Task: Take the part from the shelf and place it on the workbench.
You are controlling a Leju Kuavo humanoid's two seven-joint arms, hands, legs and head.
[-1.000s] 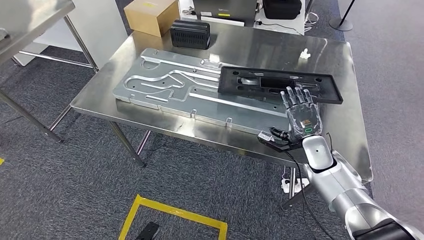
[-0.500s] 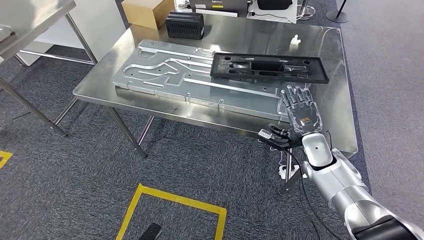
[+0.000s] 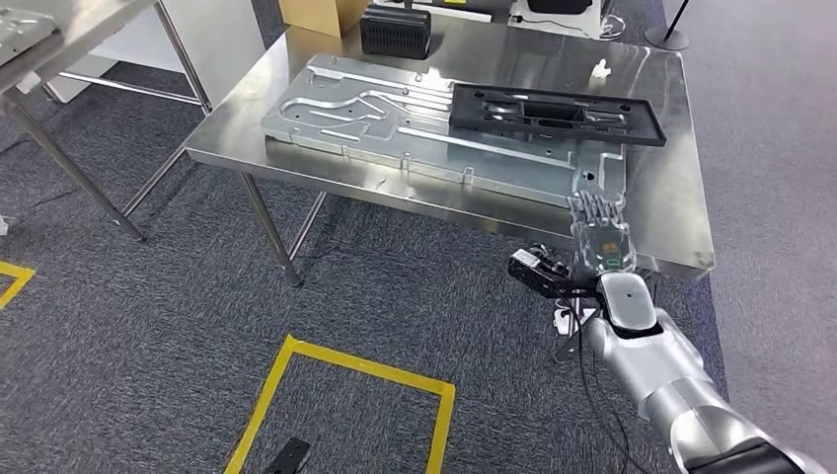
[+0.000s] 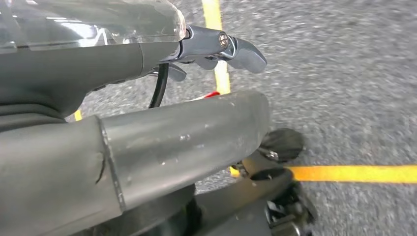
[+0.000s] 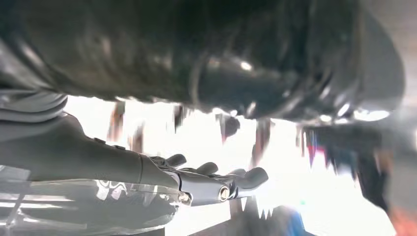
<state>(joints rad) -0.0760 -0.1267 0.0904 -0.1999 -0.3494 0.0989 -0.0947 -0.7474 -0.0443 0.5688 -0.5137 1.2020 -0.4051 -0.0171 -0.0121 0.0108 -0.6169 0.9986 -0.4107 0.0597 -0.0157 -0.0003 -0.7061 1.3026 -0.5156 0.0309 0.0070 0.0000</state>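
The black flat part (image 3: 558, 111) lies on the steel workbench (image 3: 671, 212), resting partly on a large machined aluminium plate (image 3: 415, 123). My right hand (image 3: 600, 232) hovers at the workbench's near edge, fingers straight and apart, holding nothing, well short of the black part. In the blurred right wrist view the same hand (image 5: 216, 184) shows bare fingers under a dark glossy surface. My left hand (image 4: 216, 46) hangs over the grey carpet with nothing in it.
A black ribbed box (image 3: 395, 30), a cardboard box (image 3: 316, 12) and a small white piece (image 3: 599, 69) sit at the workbench's far side. Another steel table (image 3: 59, 35) stands at the left. Yellow floor tape (image 3: 345, 365) lies on the carpet.
The camera has shifted, so the workbench sits higher and farther. My right hand, beside the black part a second ago, now lies back at the workbench's near edge.
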